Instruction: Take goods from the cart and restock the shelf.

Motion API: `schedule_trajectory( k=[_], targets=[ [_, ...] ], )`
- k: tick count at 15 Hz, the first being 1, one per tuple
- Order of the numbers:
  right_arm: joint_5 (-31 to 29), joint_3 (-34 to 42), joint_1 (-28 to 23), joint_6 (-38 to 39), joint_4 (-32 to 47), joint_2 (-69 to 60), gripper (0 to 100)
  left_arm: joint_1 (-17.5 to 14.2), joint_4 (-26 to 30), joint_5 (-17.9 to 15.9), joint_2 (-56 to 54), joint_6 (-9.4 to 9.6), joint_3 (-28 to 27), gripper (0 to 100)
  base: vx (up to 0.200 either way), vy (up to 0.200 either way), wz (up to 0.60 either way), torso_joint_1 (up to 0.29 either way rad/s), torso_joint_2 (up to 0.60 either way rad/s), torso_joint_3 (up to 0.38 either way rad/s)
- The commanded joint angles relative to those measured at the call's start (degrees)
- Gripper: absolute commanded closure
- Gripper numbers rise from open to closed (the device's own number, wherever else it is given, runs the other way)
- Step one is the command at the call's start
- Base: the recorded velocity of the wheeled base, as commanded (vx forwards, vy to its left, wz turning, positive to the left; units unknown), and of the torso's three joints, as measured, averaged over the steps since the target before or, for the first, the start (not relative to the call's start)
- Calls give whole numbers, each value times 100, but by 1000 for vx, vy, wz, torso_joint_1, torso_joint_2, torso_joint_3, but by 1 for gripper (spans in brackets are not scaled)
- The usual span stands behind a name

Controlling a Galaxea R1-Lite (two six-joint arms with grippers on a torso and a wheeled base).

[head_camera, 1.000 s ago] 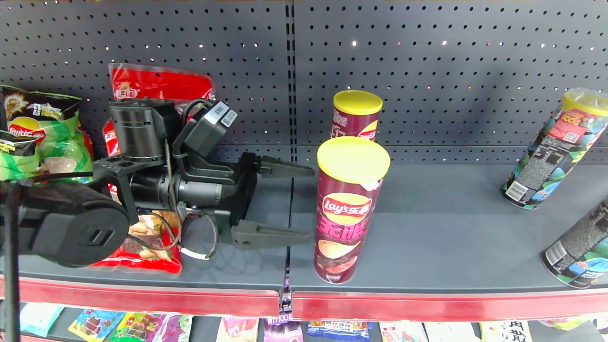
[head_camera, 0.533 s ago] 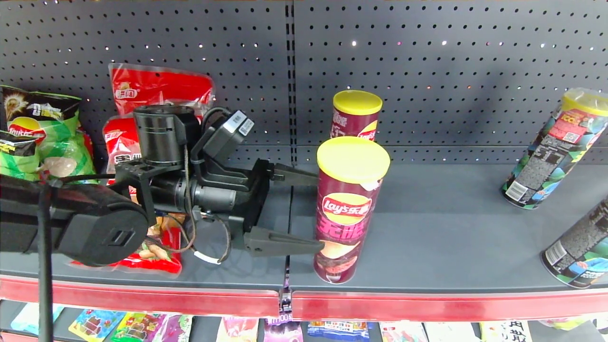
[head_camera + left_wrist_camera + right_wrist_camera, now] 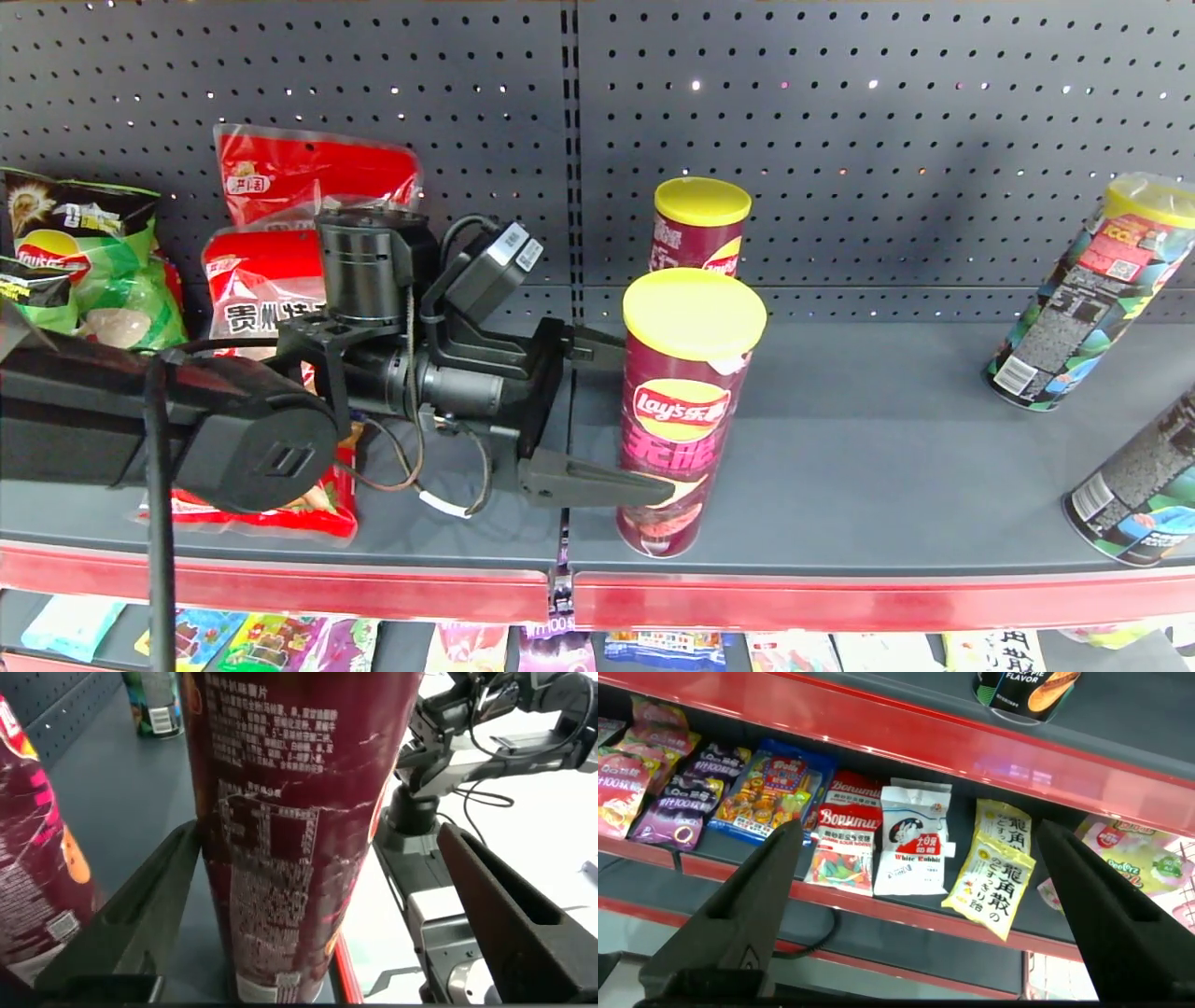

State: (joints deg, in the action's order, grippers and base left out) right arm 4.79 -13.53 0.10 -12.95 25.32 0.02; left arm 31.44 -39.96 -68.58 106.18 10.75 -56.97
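grasp | left gripper fingers spread, straddling front chip can | can upright near shelf front edge | centre on its body and close slowly, or you likely tip it forward

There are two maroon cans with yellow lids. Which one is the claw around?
The front can, near the lip of the shelf: the left claw's open fingers straddle it. The back can stands behind it, outside the claw.
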Motion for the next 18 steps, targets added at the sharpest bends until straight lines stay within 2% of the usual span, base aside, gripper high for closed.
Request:
schedule_trajectory(
  k=[1, 4, 10, 13, 14, 18],
  targets=[
    [4, 0, -1, 3, -1, 6, 0, 29, 6, -15, 26, -3, -78, 0, 0, 0, 0, 0, 0, 0],
    [4, 0, -1, 3, -1, 6, 0, 117, 23, -15, 149, -126, -333, 0, 0, 0, 0, 0, 0, 0],
    [4, 0, -1, -6, -1, 6, 0, 328, 23, -15, 368, -144, -544, 0, 0, 0, 0, 0, 0, 0],
    [4, 0, -1, -6, -1, 15, 0, 328, 15, -6, 421, -179, -631, 0, 0, 0, 0, 0, 0, 0],
    [4, 0, -1, -6, -1, 6, 0, 328, -12, -6, 439, -179, -649, 100, 0, 0, 0, 0, 0, 0],
    [4, 0, -1, -33, -1, 6, 0, 424, 15, 38, 439, -258, -719, 100, 0, 0, 0, 0, 0, 0]
  ],
)
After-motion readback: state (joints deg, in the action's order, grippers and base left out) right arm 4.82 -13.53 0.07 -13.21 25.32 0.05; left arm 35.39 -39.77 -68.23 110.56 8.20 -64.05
